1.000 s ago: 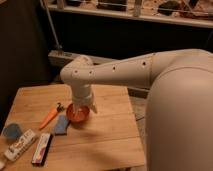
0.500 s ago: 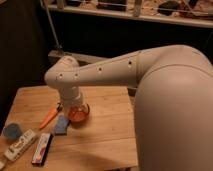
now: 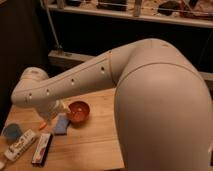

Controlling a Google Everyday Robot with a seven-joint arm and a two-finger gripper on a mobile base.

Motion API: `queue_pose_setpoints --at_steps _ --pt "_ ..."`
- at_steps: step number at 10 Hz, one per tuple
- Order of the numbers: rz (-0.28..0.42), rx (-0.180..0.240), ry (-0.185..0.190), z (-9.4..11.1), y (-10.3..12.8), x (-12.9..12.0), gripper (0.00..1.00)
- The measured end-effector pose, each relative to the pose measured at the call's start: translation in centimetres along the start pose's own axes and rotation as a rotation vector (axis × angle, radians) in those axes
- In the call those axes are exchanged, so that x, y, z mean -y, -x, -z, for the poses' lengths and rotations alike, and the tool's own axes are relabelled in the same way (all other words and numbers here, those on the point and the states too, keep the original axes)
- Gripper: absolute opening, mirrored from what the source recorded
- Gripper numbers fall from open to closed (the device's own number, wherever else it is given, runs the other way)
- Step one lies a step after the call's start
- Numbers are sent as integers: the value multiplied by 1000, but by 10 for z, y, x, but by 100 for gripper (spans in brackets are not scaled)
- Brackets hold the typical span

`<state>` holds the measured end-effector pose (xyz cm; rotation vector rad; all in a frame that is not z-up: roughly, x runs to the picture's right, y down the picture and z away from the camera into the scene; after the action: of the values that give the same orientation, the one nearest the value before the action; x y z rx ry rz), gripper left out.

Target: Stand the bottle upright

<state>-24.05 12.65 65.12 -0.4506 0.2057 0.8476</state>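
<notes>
Though seemingly apart, bottle (image 3: 20, 145) below-left of tool (image 3: 53, 113).

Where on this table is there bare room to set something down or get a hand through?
The table is bare in front of the red bowl, between the black-edged pack and the robot's body. The left front is crowded: bottle, blue cup, pack and blue sponge lie close, with the gripper hanging by the sponge.

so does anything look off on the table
The small white plastic bottle with red-orange print lies on its side at the lower left of the wooden table, not upright. The hand hangs above the table further back, apart from it.
</notes>
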Motion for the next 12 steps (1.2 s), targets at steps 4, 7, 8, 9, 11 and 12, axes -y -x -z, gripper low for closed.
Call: queue_pose_setpoints --at_steps 4,7,8,9,11,12 --pt "392 87 -22 17 -11 -71 65" --pt "428 90 -31 18 -13 -77 65" --pt "434 93 -29 18 -13 -79 65" --pt "450 101 -29 19 -11 -80 65" --pt "585 157 -36 21 -1 -96 65" --pt "676 187 -43 21 5 -108 65"
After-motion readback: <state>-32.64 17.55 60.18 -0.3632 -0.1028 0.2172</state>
